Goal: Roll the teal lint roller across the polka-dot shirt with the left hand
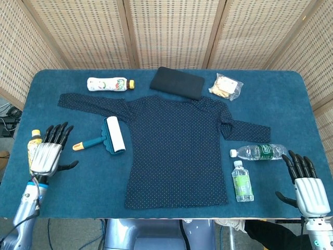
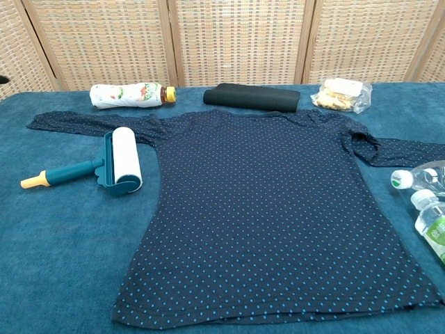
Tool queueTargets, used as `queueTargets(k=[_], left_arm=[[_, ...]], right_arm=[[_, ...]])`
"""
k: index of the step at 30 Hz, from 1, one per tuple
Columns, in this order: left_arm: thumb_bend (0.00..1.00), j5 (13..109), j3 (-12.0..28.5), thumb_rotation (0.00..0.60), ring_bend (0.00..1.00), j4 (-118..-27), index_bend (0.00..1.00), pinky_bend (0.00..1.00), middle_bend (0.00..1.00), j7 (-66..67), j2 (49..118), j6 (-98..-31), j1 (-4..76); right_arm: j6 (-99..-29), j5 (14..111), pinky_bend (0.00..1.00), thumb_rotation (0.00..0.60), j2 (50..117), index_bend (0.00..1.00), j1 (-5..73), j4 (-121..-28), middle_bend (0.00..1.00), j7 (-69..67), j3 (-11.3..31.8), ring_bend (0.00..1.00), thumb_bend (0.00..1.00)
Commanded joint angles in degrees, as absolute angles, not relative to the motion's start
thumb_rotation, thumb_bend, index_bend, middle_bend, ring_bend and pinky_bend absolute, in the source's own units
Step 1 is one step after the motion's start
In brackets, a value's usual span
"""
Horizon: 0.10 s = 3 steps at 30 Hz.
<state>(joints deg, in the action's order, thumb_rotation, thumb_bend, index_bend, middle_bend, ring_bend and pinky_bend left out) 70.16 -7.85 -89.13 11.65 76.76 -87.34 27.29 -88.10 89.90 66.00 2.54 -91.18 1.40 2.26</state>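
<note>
A: Starting with the head view, where does the teal lint roller with the white roll and orange-tipped handle (image 1: pixel 106 138) lie?

B: Left of centre, flat on the blue cloth-covered table (image 1: pixel 171 219), its roll just beside the left edge of the dark navy polka-dot shirt (image 1: pixel 177 151), which is spread flat mid-frame. Nothing holds it.

A: And the hands?

B: The left hand (image 1: pixel 48 152) sits at the lower left, fingers spread wide and empty, well apart from the roller. Its fingertips are near a yellow-labelled drink bottle (image 1: pixel 33 143) that it partly hides. The right hand (image 1: pixel 305 183) is in the lower right corner, fingers likewise apart, holding nothing.

A: Anything else on the table?

B: In the upper part: a white bottle with a printed label and yellow cap (image 1: pixel 110 84) lying on its side, a folded black cloth (image 1: pixel 177 82), and a clear bag of snacks (image 1: pixel 226 86). Right of the shirt, a clear water bottle with a dark green label (image 1: pixel 258 152) lies on its side near a small bottle with a light green label (image 1: pixel 242 182).

A: Now the chest view?

B: Only a dark fingertip of the left hand shows, at the left edge. The lint roller (image 2: pixel 101 168) lies at the left, handle pointing to the left edge, roll just beside the shirt (image 2: pixel 271 209), under its sleeve. The white bottle (image 2: pixel 132 94), black cloth (image 2: pixel 252 97) and snack bag (image 2: pixel 342 94) line the top; the two clear bottles (image 2: pixel 421 195) are cut off at the right edge.
</note>
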Motion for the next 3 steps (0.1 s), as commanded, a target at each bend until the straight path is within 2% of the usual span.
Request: queueTargets(k=[1, 3], left_arm=[[0.16, 74.4, -11.0, 0.6, 0.0, -89.4, 0.0, 0.0, 0.0, 11.5, 76.8, -91.6, 22.4], [0.16, 76.1, -11.7, 0.6, 0.0, -89.3, 0.0, 0.0, 0.0, 12.1, 76.4, -92.5, 20.9]], right_arm=[[-88.0, 89.5, 0.0, 0.6, 66.1, 0.0, 2.6, -91.0, 0.0, 1.4, 2.5, 0.0, 0.09], [-88.1, 89.3, 0.0, 0.6, 66.1, 0.0, 2.6, -90.9, 0.0, 1.4, 2.7, 0.0, 0.09]])
